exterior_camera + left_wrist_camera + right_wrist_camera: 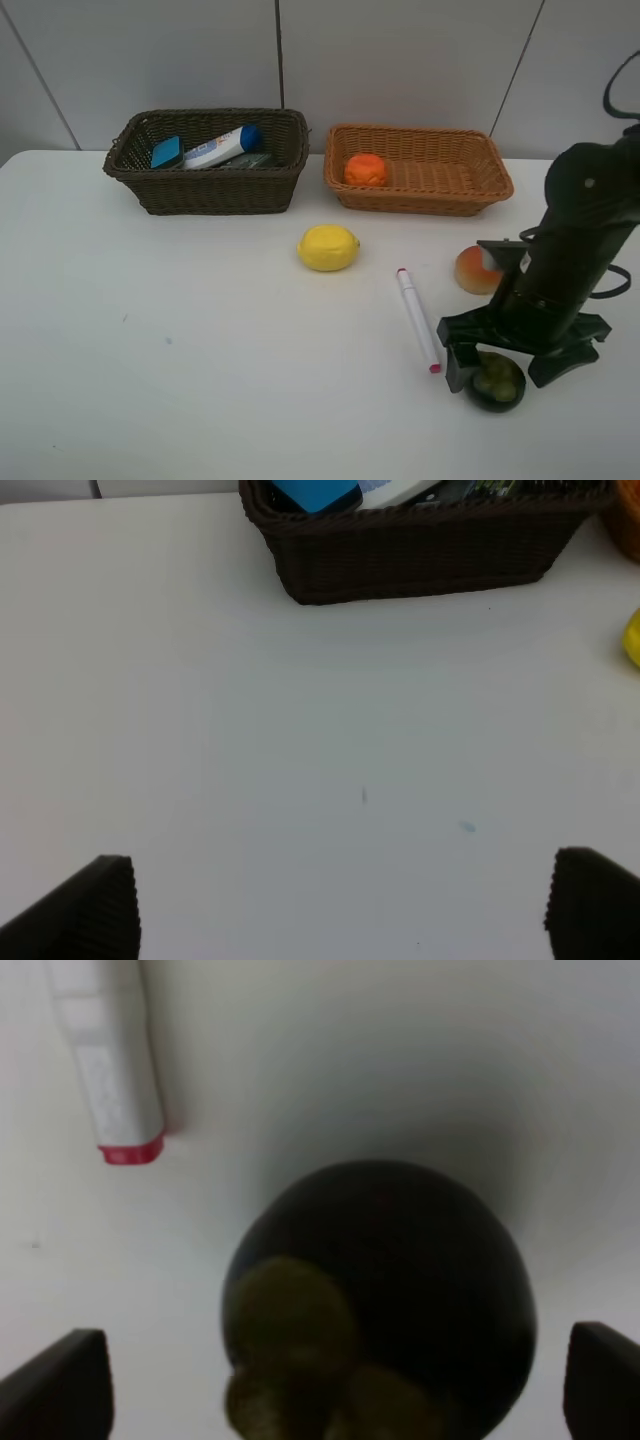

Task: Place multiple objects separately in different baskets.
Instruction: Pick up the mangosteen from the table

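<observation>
Exterior high: dark brown basket point(205, 190) holds eraser block point(166, 152) and tube point(222, 146), tan basket point(420, 195) the orange point(365, 169); lemon point(328, 247), marker point(418, 320) and peach point(474, 272) lie outside. Left wrist: left gripper point(345, 910) spread wide, empty. Right wrist shows right gripper point(340, 1390) spread wide, straddling the mangosteen point(400, 1260) without touching.

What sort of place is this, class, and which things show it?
Likely a robot lab bench: a plain white table by blank wall panels, the right gripper open around a mangosteen, and a dark basket and tan basket for sorting.

baskets point(205, 190): woven wicker | table point(180, 340): smooth matt white | lemon point(328, 248): dimpled
</observation>
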